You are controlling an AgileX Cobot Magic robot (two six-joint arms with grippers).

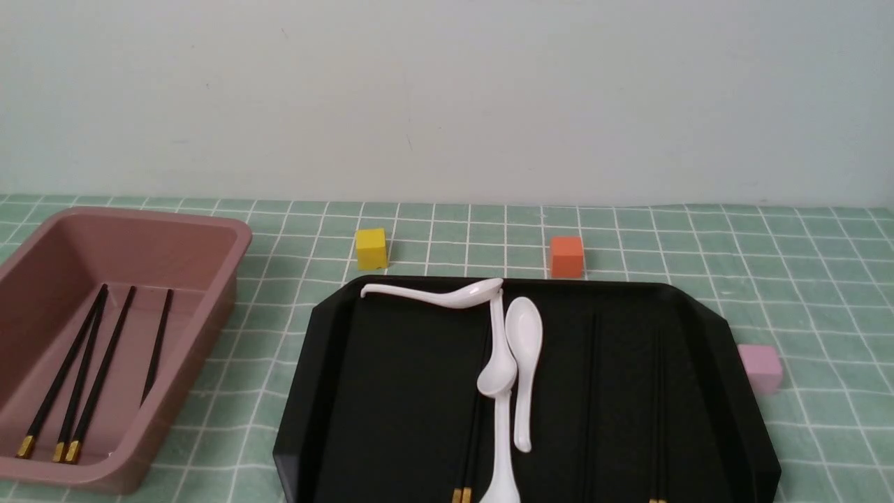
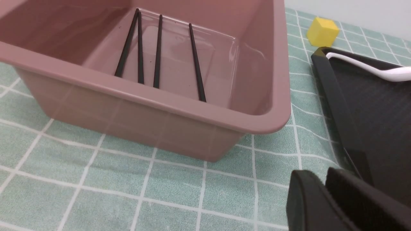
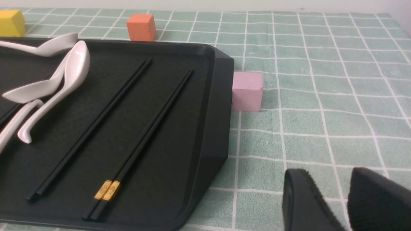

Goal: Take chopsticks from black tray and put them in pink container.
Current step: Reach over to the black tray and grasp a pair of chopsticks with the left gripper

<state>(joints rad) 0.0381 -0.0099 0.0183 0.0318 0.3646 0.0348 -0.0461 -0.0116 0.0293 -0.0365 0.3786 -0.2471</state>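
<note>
Several black chopsticks [image 1: 105, 363] lie in the pink container [image 1: 237, 258] at the left, gold ends toward me. More chopsticks [image 3: 93, 128] lie on the black tray [image 1: 391, 391]; one pair [image 1: 475, 419] is partly under the white spoons [image 1: 524, 349]. In the left wrist view, my left gripper [image 2: 321, 175] hovers over the cloth between the pink container [image 2: 160, 102] and the black tray [image 2: 369, 106]; its fingers are slightly apart and hold nothing. My right gripper [image 3: 330, 173] is open and empty above the cloth, off the tray's [image 3: 199, 128] right side. Neither gripper shows in the front view.
A yellow cube [image 1: 371, 249] and an orange cube [image 1: 566, 256] stand behind the tray. A small pale-pink cube [image 1: 760, 367] sits against the tray's right edge. Green checked cloth covers the table, and a pale wall runs along the back.
</note>
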